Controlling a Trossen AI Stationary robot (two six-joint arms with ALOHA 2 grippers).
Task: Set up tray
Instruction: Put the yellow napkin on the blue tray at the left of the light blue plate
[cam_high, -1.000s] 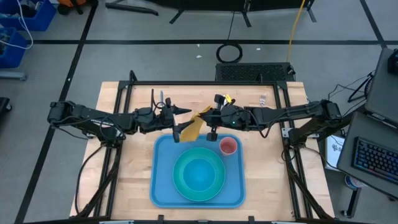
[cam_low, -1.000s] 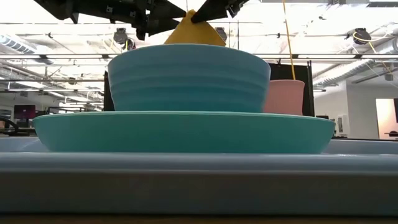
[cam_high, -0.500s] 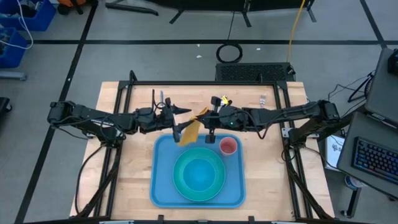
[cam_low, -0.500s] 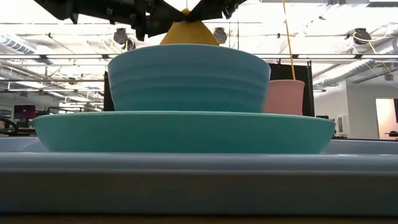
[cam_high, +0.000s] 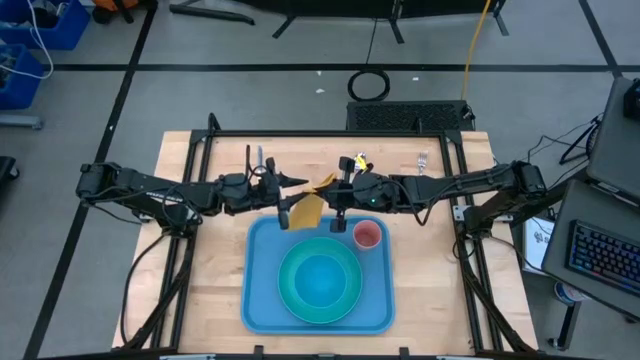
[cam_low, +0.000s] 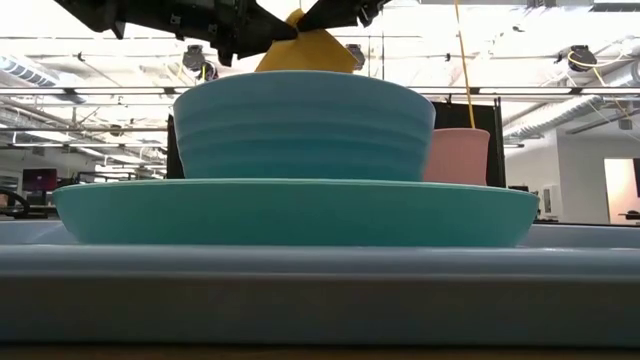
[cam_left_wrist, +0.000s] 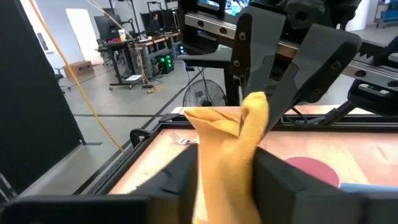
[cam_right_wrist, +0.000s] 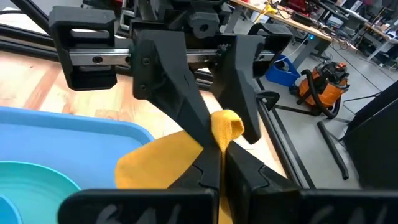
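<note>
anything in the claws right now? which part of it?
The yellow napkin, above the tray's far edge. The right claw is shut on its upper corner. The left claw straddles its lower part, closing in; a firm grip cannot be told.

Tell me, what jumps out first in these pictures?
A yellow napkin hangs in the air above the tray's far edge, pinched by the right pincer, with the left pincer still closing around it, the two meeting at the table's middle. Below, the light-blue tray carries a turquoise plate with a bowl and a pink cup.
</note>
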